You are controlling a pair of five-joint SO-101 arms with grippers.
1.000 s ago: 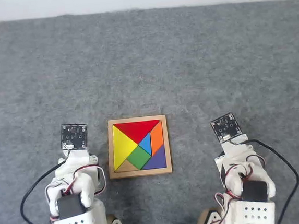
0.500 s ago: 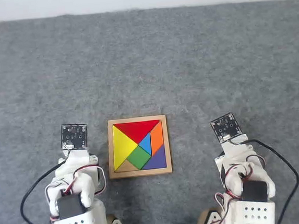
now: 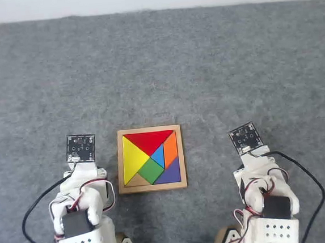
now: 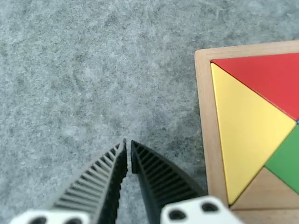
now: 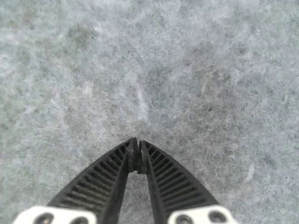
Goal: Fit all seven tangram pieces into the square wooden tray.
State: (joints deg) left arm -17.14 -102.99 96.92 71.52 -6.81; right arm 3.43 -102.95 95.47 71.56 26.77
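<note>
Seven pieces (image 3: 132, 157) apparently fill the tray (image 3: 153, 187), six o'clock on the table (image 3: 214, 66). Left gripper (image 4: 128, 142) at its nine o'clock, right gripper (image 5: 138, 142) at three, both closed, empty. Remaining: final check only.

The high camera looked down at an angle on the mat (image 3: 203, 67) from well above. The left wrist camera looked down, close, past the left gripper (image 4: 128, 142) at mat and a corner of the tray (image 4: 202, 93), also in the high view. The right wrist camera faced mat past the right gripper (image 5: 138, 141).
</note>
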